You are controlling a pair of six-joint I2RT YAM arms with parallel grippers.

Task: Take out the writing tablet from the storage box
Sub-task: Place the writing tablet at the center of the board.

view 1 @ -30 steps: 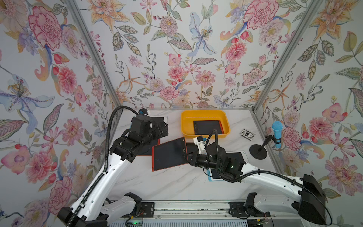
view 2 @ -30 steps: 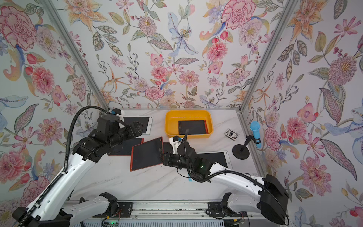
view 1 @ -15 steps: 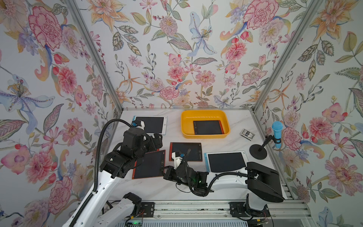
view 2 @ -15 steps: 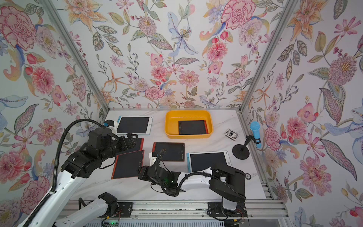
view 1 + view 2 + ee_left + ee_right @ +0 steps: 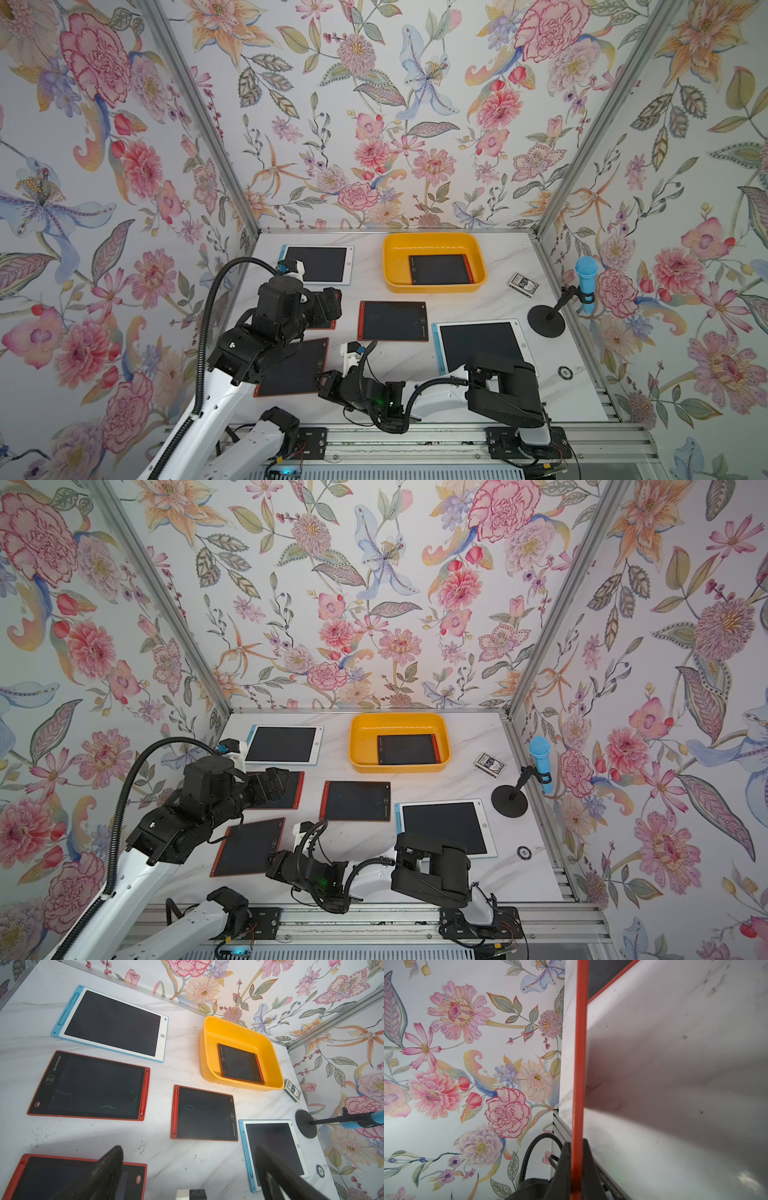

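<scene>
Writing tablet [image 5: 293, 370] is held tilted at the front of the table [image 5: 503, 249], well apart from the storage box [image 5: 388, 266].
Right gripper [image 5: 576, 1159] clamps its thin red edge, probably the only graspable part; left gripper [image 5: 187, 1167] gapes empty.

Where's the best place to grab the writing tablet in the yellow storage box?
Probably the far long edge of the writing tablet, from above: it lies by the near wall of the storage box, so only its far and left sides leave bare floor for a claw finger.

Top views overhead, whole table [image 5: 465, 307]; left wrist oblique, sharing storage box [image 5: 239, 1029].
</scene>
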